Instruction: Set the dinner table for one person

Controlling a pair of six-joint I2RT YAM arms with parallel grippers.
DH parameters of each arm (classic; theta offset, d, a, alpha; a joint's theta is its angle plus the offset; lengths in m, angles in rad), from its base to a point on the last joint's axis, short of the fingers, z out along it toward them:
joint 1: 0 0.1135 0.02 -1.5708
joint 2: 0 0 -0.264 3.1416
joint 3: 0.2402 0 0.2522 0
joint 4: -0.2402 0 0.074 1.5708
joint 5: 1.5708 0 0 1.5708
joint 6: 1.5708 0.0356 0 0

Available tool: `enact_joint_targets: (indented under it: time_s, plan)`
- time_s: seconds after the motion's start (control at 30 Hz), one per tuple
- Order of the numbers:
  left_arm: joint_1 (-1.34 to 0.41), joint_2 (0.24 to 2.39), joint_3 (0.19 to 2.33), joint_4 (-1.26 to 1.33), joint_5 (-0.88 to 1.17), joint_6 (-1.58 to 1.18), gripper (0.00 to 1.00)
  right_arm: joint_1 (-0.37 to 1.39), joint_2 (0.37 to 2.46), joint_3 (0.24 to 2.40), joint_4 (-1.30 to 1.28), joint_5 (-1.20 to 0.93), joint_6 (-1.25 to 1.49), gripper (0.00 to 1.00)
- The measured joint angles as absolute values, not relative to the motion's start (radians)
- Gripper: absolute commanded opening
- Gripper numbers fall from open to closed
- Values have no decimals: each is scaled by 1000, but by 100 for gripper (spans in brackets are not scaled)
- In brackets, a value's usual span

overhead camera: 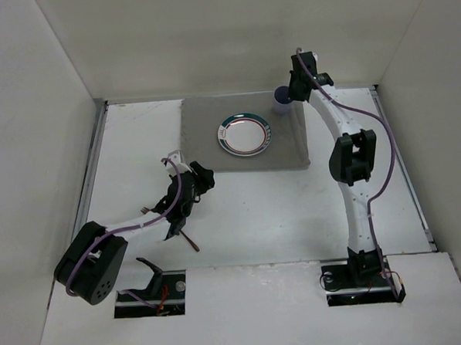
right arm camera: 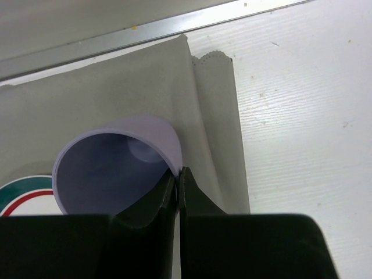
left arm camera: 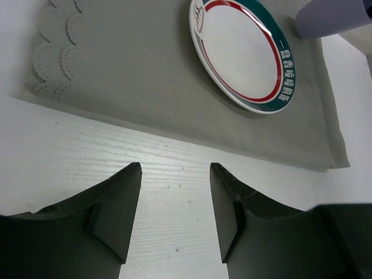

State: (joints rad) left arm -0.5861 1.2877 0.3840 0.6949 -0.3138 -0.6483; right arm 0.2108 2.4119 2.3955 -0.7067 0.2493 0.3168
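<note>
Cup [right arm camera: 110, 168] rim is being pinched by right gripper [right arm camera: 177, 174], 1 o'clock of plate [overhead camera: 244, 133]. Left gripper [left arm camera: 174, 200] is being held open over table [left arm camera: 87, 154], 7 o'clock.

I work in a robotics lab test cell, not a home: plain white walls [overhead camera: 208, 42] box in the matte white dinner table [overhead camera: 271, 217], metal rails [overhead camera: 90, 176] run along its sides, and my left arm [overhead camera: 140, 221] and right arm [overhead camera: 334, 119], trailing purple cables [overhead camera: 392, 160], are bolted at its near edge.
</note>
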Motion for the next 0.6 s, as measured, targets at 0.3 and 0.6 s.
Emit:
enact_joint_targets:
  time_s: [0.3, 0.6]
  plan:
    - [-578, 1288, 384, 694, -309, -649, 48, 211, 2536, 2576, -787, 242, 313, 38]
    - [-561, 1288, 384, 690, -307, -649, 48, 211, 2539, 2629, -804, 247, 310, 53]
